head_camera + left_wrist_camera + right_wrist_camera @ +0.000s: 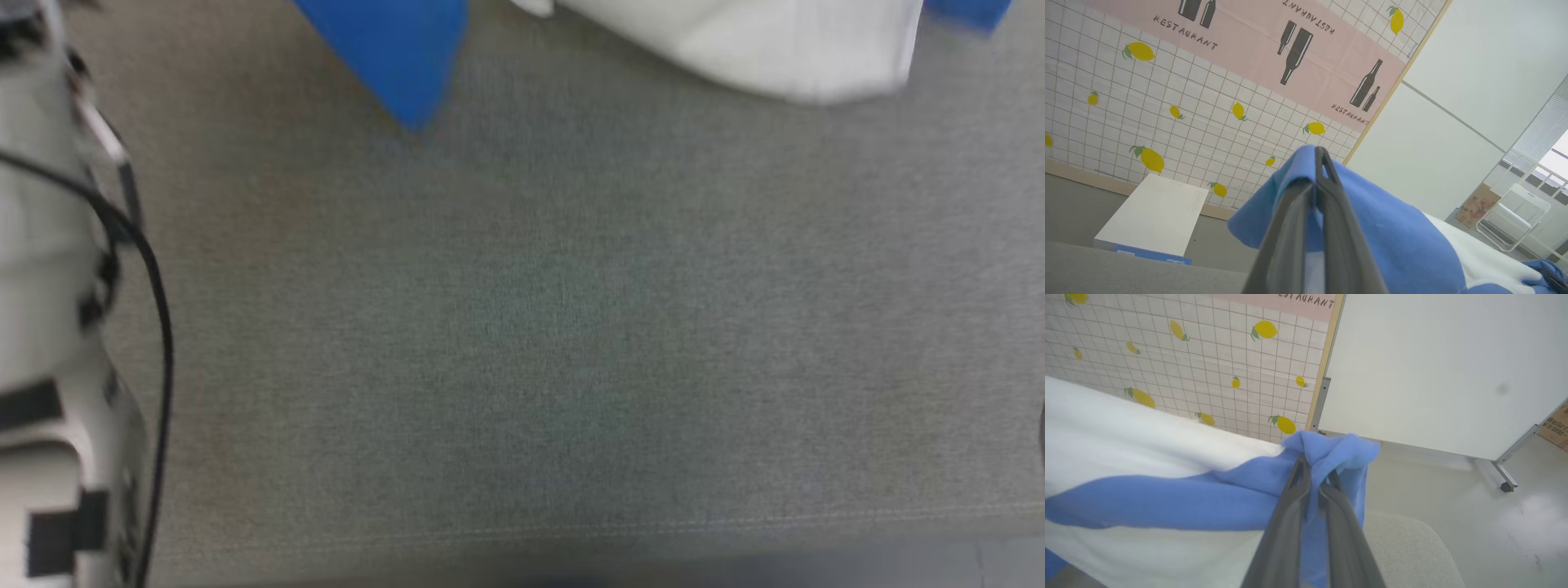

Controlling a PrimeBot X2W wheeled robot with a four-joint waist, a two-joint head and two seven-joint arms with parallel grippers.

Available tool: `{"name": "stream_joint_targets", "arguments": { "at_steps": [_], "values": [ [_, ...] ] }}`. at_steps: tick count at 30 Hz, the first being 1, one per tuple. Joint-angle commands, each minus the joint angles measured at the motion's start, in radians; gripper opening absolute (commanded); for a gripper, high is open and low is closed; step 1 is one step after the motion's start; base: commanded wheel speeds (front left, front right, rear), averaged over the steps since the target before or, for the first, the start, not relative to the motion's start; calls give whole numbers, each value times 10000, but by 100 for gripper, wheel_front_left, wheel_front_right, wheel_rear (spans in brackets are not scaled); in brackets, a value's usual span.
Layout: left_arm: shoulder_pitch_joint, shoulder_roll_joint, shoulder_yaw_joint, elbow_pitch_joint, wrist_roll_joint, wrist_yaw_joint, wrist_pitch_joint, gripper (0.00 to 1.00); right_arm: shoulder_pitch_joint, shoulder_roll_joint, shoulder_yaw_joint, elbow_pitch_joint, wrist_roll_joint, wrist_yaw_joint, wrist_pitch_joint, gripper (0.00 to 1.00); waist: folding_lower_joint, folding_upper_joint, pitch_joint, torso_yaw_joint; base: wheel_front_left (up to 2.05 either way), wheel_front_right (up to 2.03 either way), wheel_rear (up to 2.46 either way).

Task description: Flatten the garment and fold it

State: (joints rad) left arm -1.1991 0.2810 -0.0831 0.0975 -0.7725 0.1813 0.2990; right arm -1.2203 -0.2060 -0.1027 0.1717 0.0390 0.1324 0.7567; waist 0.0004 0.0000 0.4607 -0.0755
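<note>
Our worry: both pinches are on bunched blue sleeve cloth, so one tug could slip it and dump the garment (767, 49) crumpled on the grey counter (571, 343). Our left gripper (1318, 163) and right gripper (1314, 473) are each clamped tight on a sleeve, holding the shirt up over the counter.

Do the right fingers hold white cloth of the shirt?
No, the right gripper has its fingers shut on a bunch of blue cloth of the shirt, not white.
</note>
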Motion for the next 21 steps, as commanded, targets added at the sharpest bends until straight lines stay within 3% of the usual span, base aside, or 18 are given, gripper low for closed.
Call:
{"name": "stream_joint_targets", "arguments": {
  "at_steps": [1, 6, 12, 16, 21],
  "values": [
    [-549, 141, 24, 274, 257, 22, -256, 0, -535, 58, -31, 201, -221, -17, -361, 0, -4, 0, 1417, -94, 0, 0, 0],
    [-2324, 207, 352, 1270, 738, 34, -1567, 0, -2433, 268, -237, 1026, -831, -17, -1996, 0, -4, 0, 2024, -11, 0, 0, 0],
    [-3429, 240, 662, 1906, 829, -335, -2839, 0, -3579, 411, -347, 2011, -1218, -17, -3543, 0, -4, 0, 2241, 114, 0, 0, 0],
    [-3189, 334, 628, 2310, 779, -774, -3153, 0, -3198, 428, -109, 2753, -1112, -17, -3953, 0, -4, 0, 2163, 280, 0, 0, 0],
    [-1691, 533, 164, 2868, 941, -1342, -3116, 0, -1747, 398, 289, 3575, -525, -17, -4212, 0, -4, 0, 1736, 538, 0, 0, 0]
  ]
}}
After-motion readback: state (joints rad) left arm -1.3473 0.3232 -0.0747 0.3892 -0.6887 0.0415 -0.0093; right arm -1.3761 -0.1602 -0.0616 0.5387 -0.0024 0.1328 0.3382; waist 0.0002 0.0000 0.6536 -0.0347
